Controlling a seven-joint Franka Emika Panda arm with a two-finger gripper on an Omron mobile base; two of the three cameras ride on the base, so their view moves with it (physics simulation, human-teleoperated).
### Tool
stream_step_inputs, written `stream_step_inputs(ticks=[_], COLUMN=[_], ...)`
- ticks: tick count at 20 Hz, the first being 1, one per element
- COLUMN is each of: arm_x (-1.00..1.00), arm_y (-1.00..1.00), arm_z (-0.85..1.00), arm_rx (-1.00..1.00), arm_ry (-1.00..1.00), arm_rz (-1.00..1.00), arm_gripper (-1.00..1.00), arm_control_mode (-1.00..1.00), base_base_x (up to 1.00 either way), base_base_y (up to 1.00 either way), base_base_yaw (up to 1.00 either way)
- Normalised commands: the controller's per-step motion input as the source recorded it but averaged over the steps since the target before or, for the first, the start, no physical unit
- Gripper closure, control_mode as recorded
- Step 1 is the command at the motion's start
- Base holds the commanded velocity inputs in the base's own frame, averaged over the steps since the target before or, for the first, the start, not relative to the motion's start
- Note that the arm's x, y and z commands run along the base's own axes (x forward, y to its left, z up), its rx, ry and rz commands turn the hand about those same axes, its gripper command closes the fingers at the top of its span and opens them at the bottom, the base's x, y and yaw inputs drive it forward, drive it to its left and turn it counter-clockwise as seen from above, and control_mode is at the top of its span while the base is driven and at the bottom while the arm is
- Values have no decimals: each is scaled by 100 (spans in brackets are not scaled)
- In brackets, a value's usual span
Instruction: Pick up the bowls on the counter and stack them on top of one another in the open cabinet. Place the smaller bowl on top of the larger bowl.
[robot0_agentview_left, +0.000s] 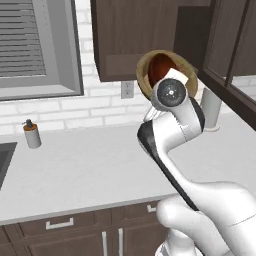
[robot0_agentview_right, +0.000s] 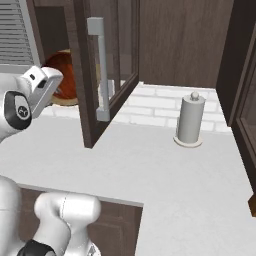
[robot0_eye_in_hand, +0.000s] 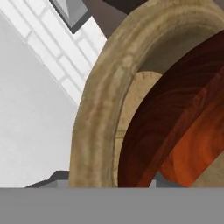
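Observation:
The larger bowl (robot0_agentview_left: 144, 70) (robot0_agentview_right: 61, 102) (robot0_eye_in_hand: 100, 109), tan wood with a thick rim, hangs tilted on edge at the mouth of the open cabinet (robot0_agentview_left: 120, 40) (robot0_agentview_right: 54, 25), its hollow facing me. The smaller bowl (robot0_agentview_left: 160, 67) (robot0_agentview_right: 66, 75) (robot0_eye_in_hand: 183, 122), glossy dark red-brown, sits nested inside it, tilted the same way. My gripper (robot0_agentview_left: 167, 76) (robot0_agentview_right: 56, 82) reaches up from the counter (robot0_agentview_left: 85, 165) (robot0_agentview_right: 175, 170) right against the bowls. Its fingertips are hidden behind the hand, and both rims run straight down to where they sit, so it looks shut on both bowls.
The open cabinet door (robot0_agentview_right: 97, 75) with a silver handle swings out just right of the bowls. A paper towel holder (robot0_agentview_left: 211, 107) (robot0_agentview_right: 190, 120) stands at the back right. A soap dispenser (robot0_agentview_left: 32, 134) and sink edge (robot0_agentview_left: 4, 160) lie far left, below a window (robot0_agentview_left: 35, 45).

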Motion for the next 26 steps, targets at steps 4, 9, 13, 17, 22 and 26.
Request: stream_step_inputs(ticks=[4,9,13,17,22,26], arm_x=[94,98,96,92,97,100], arm_y=[1,3,0,0,0,0], arm_z=[96,24,0,0,0,0], arm_rx=[-1,-9,-10,-7,-5,-5], arm_ry=[0,3,8,11,14,7], arm_rz=[2,0,0,0,0,0], arm_gripper=[100,100,100,100,100,-100], arm_control_mode=[-100,-100,-100,-100,-100,-100], base_base_x=[0,0,0,0,0,0], base_base_y=[0,0,0,0,0,0], base_base_yaw=[0,0,0,0,0,0])
